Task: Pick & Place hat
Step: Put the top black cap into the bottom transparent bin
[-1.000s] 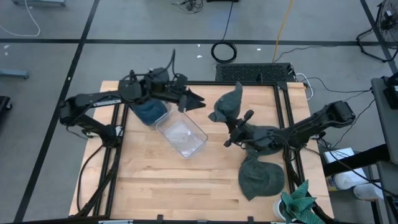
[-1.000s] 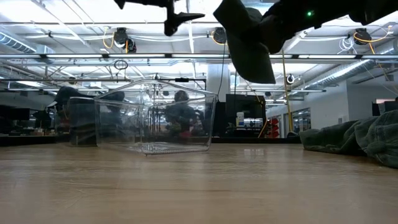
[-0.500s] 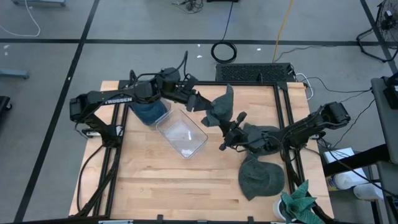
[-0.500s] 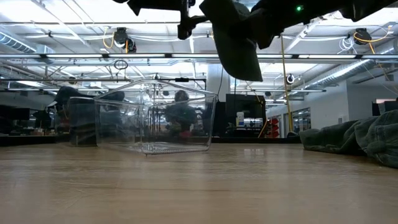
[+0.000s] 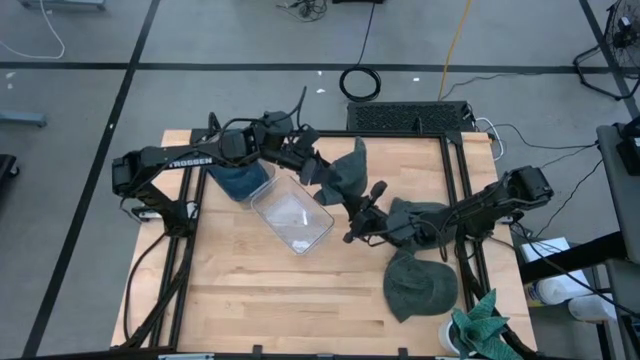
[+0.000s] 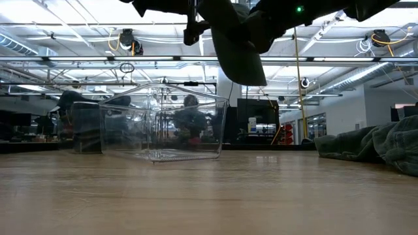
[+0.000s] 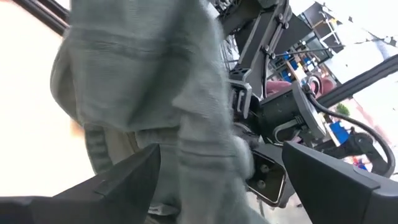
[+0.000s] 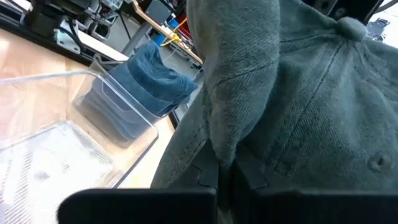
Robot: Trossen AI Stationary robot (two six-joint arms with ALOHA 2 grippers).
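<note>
A grey-green hat [image 5: 346, 176] is up in the air over the table's far middle; the low view shows it hanging high [image 6: 238, 52] beside the clear empty bin [image 6: 160, 130]. My right gripper [image 5: 353, 206] is shut on it, reaching in from the right. My left gripper [image 5: 321, 175] is open, coming from the left; in the left wrist view its fingers [image 7: 124, 183] stand on either side of the hat [image 7: 168, 93]. I cannot tell whether they touch it. My right gripper pinches a folded part of the hat's cloth [image 8: 222, 155] between its two fingers, several layers thick. The fingers reach roughly level from the table's right side. The hat is lifted clear of the table, its crown with the top button [image 8: 352, 28] beyond the fingers.
The clear empty bin [image 5: 293, 217] lies on the table below the hat. A second clear bin holding a blue hat [image 5: 238, 178] stands at the far left. More grey hats [image 5: 420, 285] lie at the right, and a green potted plant at the near right corner.
My right gripper has carried the hat toward the table's left, still clear of the table. My left gripper has reached toward the right to meet it, so the hat now sits between its open fingers.
</note>
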